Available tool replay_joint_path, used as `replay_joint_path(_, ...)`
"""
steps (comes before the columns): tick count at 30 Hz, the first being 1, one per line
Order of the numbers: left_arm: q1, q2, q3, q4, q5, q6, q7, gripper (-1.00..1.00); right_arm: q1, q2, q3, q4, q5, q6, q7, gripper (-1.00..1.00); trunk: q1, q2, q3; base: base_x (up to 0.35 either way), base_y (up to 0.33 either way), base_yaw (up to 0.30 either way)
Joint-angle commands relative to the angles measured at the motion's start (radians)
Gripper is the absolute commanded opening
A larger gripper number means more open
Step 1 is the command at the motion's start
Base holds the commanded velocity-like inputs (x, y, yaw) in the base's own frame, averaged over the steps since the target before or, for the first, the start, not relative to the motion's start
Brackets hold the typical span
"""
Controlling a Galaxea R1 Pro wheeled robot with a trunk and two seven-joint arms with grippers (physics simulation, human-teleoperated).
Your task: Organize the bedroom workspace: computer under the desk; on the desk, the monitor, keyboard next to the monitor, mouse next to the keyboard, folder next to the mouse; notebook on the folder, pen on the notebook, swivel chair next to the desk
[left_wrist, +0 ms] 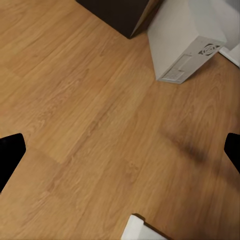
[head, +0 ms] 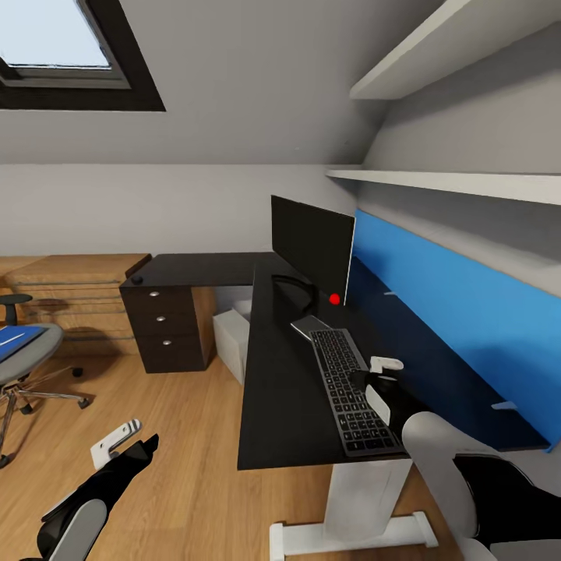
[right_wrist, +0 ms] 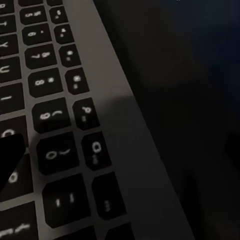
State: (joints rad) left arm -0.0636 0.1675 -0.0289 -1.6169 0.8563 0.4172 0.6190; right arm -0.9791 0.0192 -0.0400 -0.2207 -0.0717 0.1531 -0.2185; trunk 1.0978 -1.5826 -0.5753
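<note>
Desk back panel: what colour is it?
Bright blue; the back panel shows best in the head view, behind the black desk.

desk (head: 273, 389): black top, black drawer unit with silver knobs, white leg
back panel (head: 444, 312): bright blue
monitor (head: 310, 243): black screen, thin white edge
keyboard (head: 347, 386): dark grey keys, pale legends, silvery rim
computer (left_wrist: 187, 42): light grey
folder (head: 15, 340): bright blue
swivel chair (head: 31, 352): grey seat, chrome base
floor (left_wrist: 100, 130): warm wood-grain planks
shelves (head: 460, 183): white
chest (head: 74, 292): light wood
</note>
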Motion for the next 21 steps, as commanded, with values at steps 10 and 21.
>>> replay_joint_path(10,-0.001,0.005,-0.031,0.004,0.007,0.000,0.004,1.00,0.000,0.001,-0.004,0.037,-0.013,0.003,-0.001,1.00,0.000,0.000,-0.001,-0.015,0.000,0.000)
replay_joint_path(21,-0.001,0.006,-0.032,0.005,0.007,-0.001,0.005,1.00,0.000,0.001,-0.005,0.037,-0.013,0.002,-0.001,1.00,0.000,0.000,-0.001,-0.159,0.000,0.000)
